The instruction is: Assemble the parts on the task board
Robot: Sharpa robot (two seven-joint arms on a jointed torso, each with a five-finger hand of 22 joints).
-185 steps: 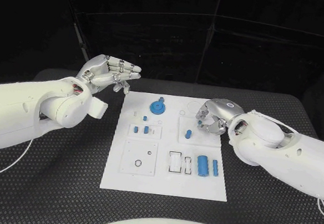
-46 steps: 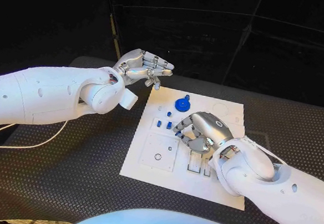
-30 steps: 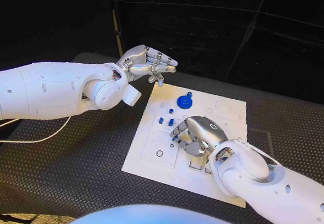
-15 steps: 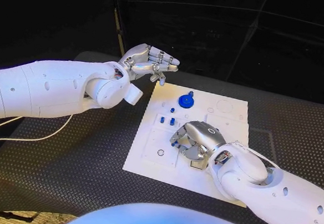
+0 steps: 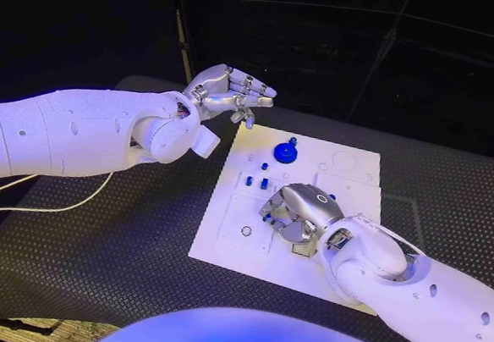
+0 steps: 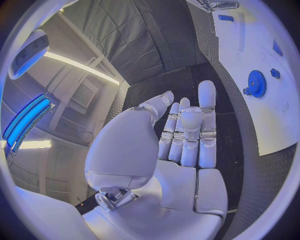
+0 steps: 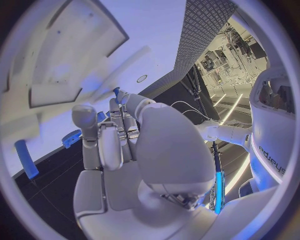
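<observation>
The silver right hand (image 5: 296,216) is lowered, fingers curled, over the white task board's (image 5: 352,169) middle, already holding a small blue part between its fingertips, while the silver left hand (image 5: 228,93) is held loosely curled and empty off the board's eleven-o'clock corner, out of the way.

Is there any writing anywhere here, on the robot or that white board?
"sharpa" or something close, dark letters running down the robot's white body in the right wrist view; cut off and bent, so I can't read it for sure.
Task board: outlines and blue parts, no readable text.
Arms and robot hands: none visible.
</observation>
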